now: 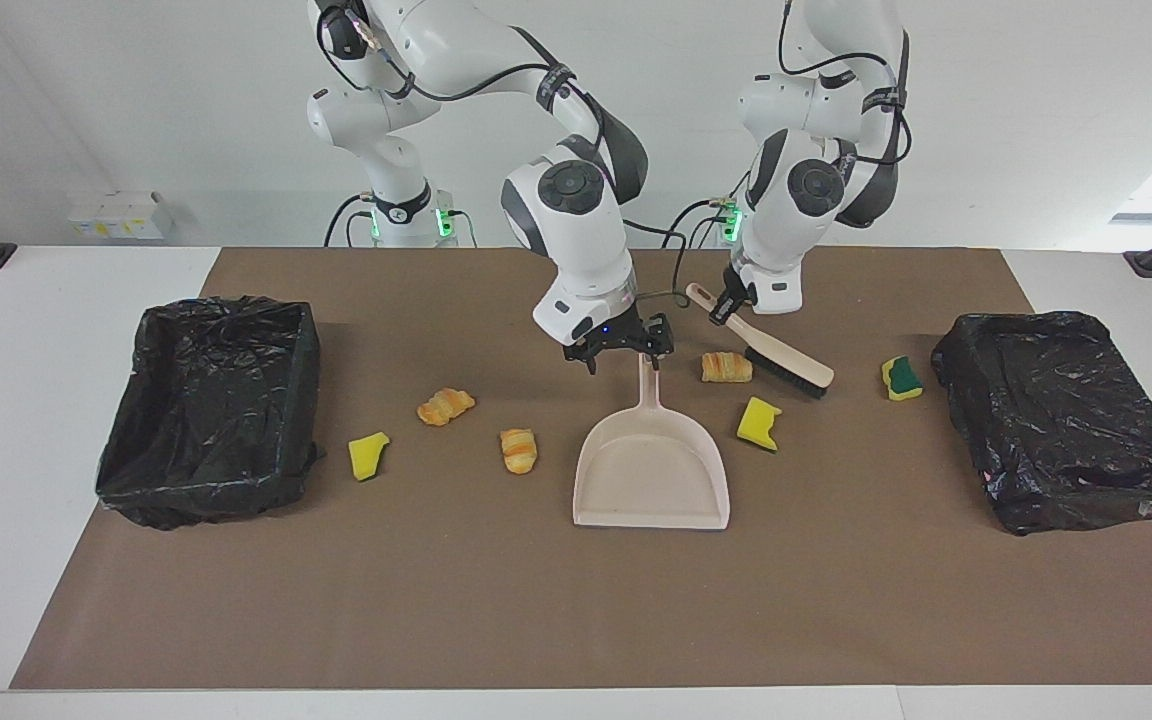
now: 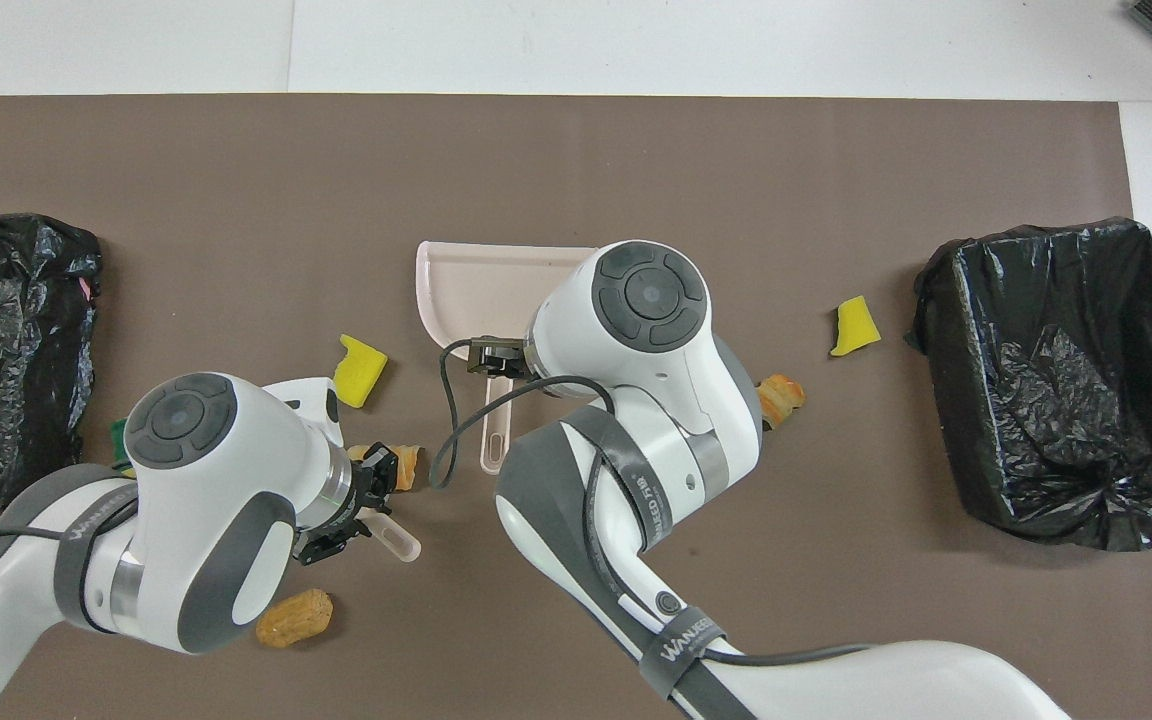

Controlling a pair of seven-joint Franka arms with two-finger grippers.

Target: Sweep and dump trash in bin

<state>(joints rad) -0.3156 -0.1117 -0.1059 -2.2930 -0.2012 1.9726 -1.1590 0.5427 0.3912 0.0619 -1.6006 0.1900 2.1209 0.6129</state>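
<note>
In the facing view the left hand (image 1: 733, 305) is closed on the handle of a beige brush (image 1: 776, 352), whose long axis slants down toward the left arm's end of the desk, dark bristles on the brown mat (image 1: 536, 620) just beside a ridged, golden-brown croissant piece (image 1: 726, 368). The right hand (image 1: 620, 349), fingers spread wide and holding nothing, hangs over the handle tip of the smooth beige dustpan (image 1: 652, 470), whose handle points toward the robots and whose flared mouth faces the desk's far edge. Two more croissant pieces (image 1: 446, 405) (image 1: 518, 450) and a yellow sponge chunk (image 1: 368, 455) lie toward the right arm's end, near a crinkled black-lined bin (image 1: 211, 405); another yellow chunk (image 1: 758, 423) and a green-backed sponge (image 1: 902, 378) lie toward the other lined bin (image 1: 1066, 420). The overhead view alone shows a brown potato-like lump (image 2: 294, 618) near the robots' edge, hidden by the left arm in the facing view; here the arms cover most of the croissants.
</note>
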